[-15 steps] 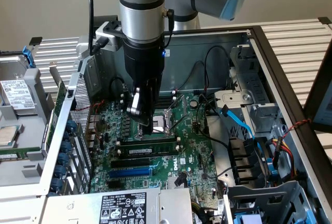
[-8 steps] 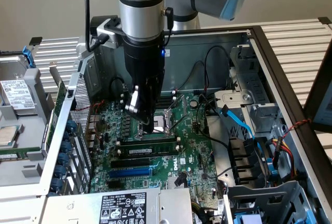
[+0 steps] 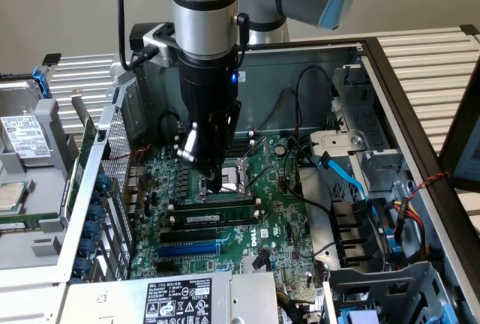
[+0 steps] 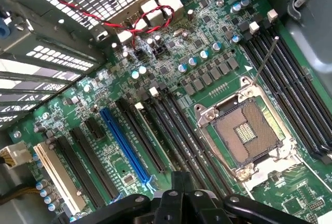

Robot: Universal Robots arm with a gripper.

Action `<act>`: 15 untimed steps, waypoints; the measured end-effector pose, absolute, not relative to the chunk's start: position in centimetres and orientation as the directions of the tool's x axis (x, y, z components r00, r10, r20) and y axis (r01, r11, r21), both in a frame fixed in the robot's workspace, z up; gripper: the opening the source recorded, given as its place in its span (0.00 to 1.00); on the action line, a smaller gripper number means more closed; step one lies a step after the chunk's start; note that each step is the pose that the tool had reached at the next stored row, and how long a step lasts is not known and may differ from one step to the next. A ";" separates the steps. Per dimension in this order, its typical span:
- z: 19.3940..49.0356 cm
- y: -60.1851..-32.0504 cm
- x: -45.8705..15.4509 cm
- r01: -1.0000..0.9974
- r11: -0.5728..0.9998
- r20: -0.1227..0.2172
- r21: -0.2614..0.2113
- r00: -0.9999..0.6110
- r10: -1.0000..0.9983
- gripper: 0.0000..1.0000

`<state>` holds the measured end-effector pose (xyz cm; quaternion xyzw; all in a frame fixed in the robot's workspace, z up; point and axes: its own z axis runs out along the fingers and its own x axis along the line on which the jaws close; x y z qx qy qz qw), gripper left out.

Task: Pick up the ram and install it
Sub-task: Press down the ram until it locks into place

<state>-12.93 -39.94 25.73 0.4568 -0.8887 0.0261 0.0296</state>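
- Hand (image 3: 212, 181) is seen low over the motherboard (image 3: 281, 215), fingers pressed together, nothing pinched between them.
- Fingertips are held just beside the empty processor socket (image 3: 238, 168), at about its 8 o'clock in the exterior view.
- Ram (image 3: 215, 214) is found already lying along a memory slot, at 6 o'clock from the hand; judged seated or close to it, with the hand apart from it.
- Open computer case (image 3: 390, 76) is laid flat, presumably for top access; motherboard, cables and blue slot (image 3: 189, 250) are held inside.

Green printed motherboard (image 3: 247, 211) with black memory slots (image 4: 290, 84), one long blue expansion slot (image 4: 124, 143), a cream slot (image 4: 57, 175) lower left. Green ram stick (image 3: 217, 215) carries black chips. Twisted red wire (image 4: 150, 19) upper centre. Silver-grey metal case (image 3: 337, 61); light blue cable (image 3: 345, 178) at right.
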 end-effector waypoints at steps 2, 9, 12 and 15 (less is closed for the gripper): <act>25.7 -39.9 -12.9 -0.798 0.602 0.076 -0.020 -0.602 -0.795 0.10; 25.7 -39.9 -12.9 -0.740 0.673 0.076 -0.020 -0.672 -0.737 0.10; 25.7 -39.9 -12.9 -0.713 0.701 0.076 -0.020 -0.700 -0.710 0.10; 25.7 -39.9 -12.9 -0.685 0.729 0.075 -0.021 -0.728 -0.682 0.10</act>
